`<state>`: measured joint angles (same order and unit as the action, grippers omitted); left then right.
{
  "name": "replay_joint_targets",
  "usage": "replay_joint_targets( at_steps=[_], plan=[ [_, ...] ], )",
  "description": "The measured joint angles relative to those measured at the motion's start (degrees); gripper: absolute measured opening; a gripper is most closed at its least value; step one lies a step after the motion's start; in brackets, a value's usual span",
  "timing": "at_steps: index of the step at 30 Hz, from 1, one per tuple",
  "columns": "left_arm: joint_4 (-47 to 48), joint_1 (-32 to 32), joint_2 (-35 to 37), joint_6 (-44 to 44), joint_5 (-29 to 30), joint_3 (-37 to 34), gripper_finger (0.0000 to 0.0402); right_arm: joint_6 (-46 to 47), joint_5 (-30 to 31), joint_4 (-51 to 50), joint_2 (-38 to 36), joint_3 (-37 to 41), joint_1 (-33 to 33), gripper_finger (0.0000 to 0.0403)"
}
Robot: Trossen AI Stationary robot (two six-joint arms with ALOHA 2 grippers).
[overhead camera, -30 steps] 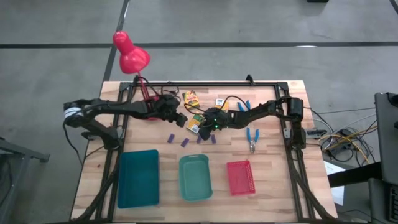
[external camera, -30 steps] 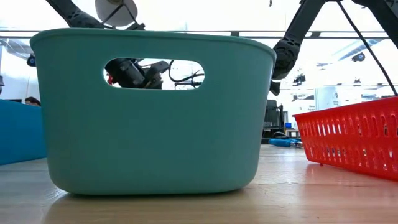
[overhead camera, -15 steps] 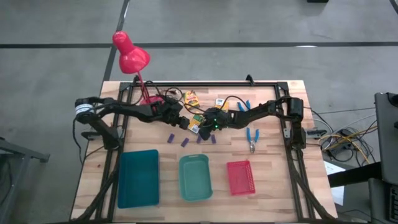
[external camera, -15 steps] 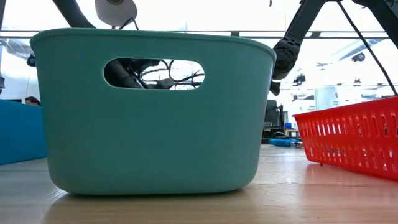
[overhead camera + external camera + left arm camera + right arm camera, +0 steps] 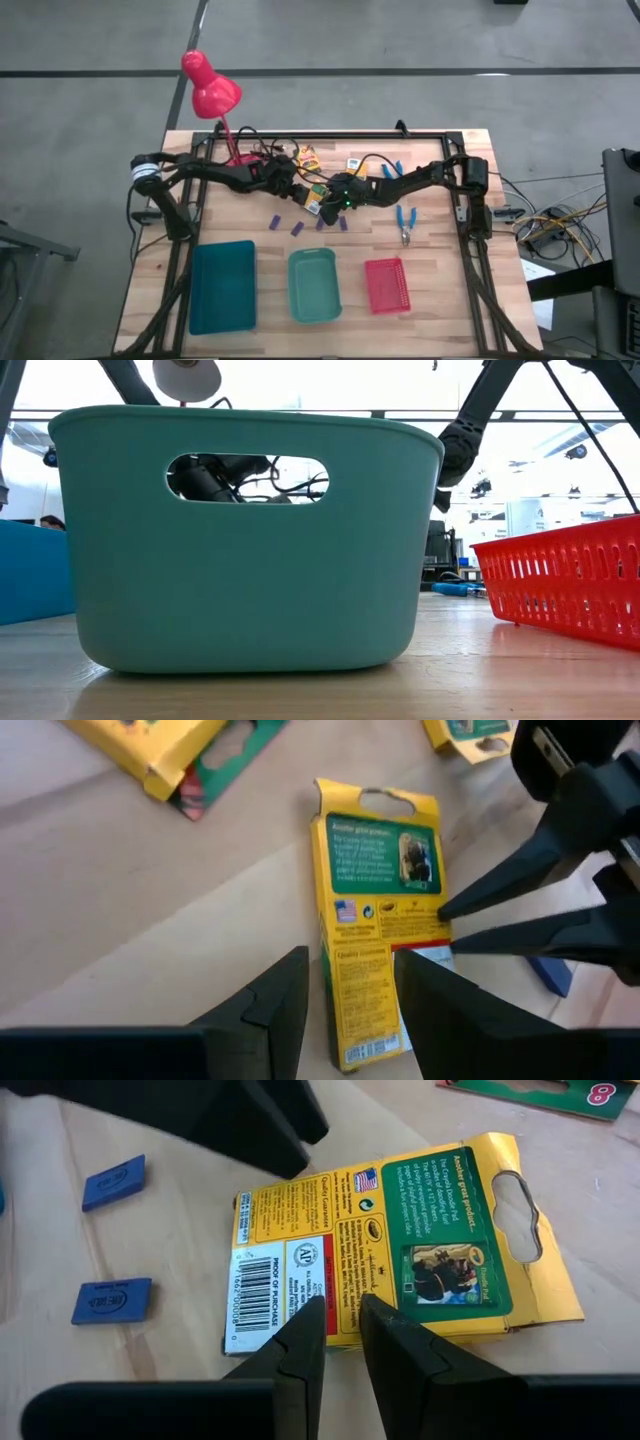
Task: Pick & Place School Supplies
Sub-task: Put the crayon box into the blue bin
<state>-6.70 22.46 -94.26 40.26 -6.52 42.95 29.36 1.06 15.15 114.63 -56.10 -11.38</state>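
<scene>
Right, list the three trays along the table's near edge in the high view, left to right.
Blue tray → teal tray → red tray.

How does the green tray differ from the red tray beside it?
The green tray has solid walls with an oval handle hole; the red tray has slotted walls. From above, the green tray is larger than the red tray. Both stand upright on the table, with no supplies visible inside.
</scene>
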Motion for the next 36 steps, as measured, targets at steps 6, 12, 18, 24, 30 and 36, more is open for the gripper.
replay_joint_targets(
  at_steps=[6, 12, 18, 24, 30, 36],
  plan=[
    [-0.1, 0.09, 0.0, -1.11, -0.02, 0.53, 0.0154, 0.0, -0.02, -2.1, -0.04, -0.11, 0.02, 0.0068],
    [0.07, 0.11, 0.0, -1.12, -0.01, 0.25, 0.0154, 0.0, 0.08, -2.24, -0.02, -0.09, 0.32, 0.0068],
    [-0.1, 0.11, 0.0, -1.11, 0.16, 0.16, 0.0154, 0.0, 0.27, -2.32, -0.02, -0.04, 0.69, 0.0068],
    [-0.42, 0.11, -0.1, -1.11, 0.6, 0.16, 0.0154, 0.0, 0.24, -2.33, -0.02, 0.0, 0.72, 0.0068],
    [-3.28, 0.18, -2.61, -1.07, -0.88, 0.13, 0.0154, 0.0, 0.22, -2.33, -0.02, 0.02, 0.72, 0.0068],
    [-6.01, 0.51, -5.75, -0.92, -7.08, 0.14, 0.0154, 0.0, 0.15, -2.4, -0.02, 0.02, 0.74, 0.0068]
  ],
)
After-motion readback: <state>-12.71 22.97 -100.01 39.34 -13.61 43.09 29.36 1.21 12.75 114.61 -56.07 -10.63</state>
